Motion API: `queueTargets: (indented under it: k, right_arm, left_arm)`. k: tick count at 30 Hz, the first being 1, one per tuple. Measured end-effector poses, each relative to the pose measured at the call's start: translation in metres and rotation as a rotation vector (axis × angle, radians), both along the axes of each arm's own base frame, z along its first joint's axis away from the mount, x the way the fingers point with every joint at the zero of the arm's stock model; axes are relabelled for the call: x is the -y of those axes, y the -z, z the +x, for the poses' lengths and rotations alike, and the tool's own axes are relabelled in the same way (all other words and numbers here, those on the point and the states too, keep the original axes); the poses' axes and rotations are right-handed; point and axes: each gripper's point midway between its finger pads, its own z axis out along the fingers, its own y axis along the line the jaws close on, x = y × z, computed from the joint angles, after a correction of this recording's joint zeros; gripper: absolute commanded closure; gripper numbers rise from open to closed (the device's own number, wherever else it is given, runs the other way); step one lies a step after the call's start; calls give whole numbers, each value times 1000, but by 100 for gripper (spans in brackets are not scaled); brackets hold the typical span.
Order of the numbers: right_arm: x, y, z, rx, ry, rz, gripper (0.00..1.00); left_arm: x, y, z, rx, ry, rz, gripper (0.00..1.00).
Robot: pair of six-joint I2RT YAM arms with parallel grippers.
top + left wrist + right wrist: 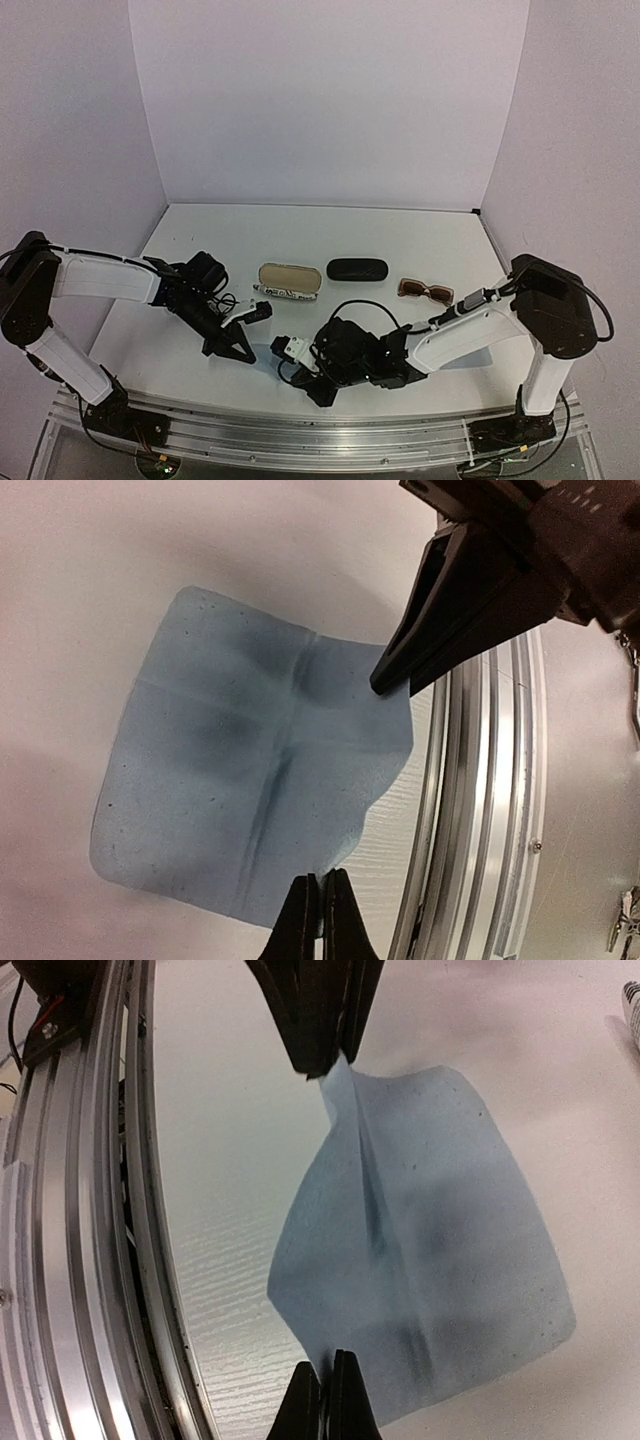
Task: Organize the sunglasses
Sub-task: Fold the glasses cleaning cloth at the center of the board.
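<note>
White table (pixel 440 235), plain pale walls (pixel 330 100), aluminium rail (pixel 300 420) at near edge.

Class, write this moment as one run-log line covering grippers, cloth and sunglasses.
left gripper: shut on blue cloth | right gripper: shut on same cloth | brown sunglasses: untouched, beside black case

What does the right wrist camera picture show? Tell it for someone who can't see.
A pale blue cloth lies on a white table, pinched by two pairs of shut black fingers: the right gripper at the bottom of the picture, the left gripper holding a raised corner at the top. A silver rail runs down the left side.
</note>
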Motion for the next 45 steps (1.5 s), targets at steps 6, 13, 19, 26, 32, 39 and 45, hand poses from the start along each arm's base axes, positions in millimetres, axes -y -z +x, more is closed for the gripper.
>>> queueTargets:
  k: [6, 13, 19, 26, 32, 39, 45]
  right_arm:
    - [-7, -16, 17, -40, 8, 31, 100]
    - [0, -17, 38, -85, 57, 35, 100]
    - [2, -13, 46, -111, 70, 26, 100]
    - [-3, -14, 47, -136, 51, 37, 100]
    - [-5, -16, 57, -147, 56, 48, 100]
    - [-2, -13, 70, -141, 69, 46, 100]
    - [0, -8, 71, -142, 63, 29, 100]
  left_arm:
    - [-3, 5, 4, 3, -19, 41, 100]
    - [-7, 11, 13, 20, -62, 92, 100]
    - [-10, 15, 18, 19, -98, 122, 100]
    - [-11, 18, 21, 2, -126, 137, 100]
    - [-7, 15, 27, 0, -158, 124, 100]
    - [-7, 17, 34, -3, -182, 121, 100]
    - [-8, 22, 39, -17, -208, 128, 100]
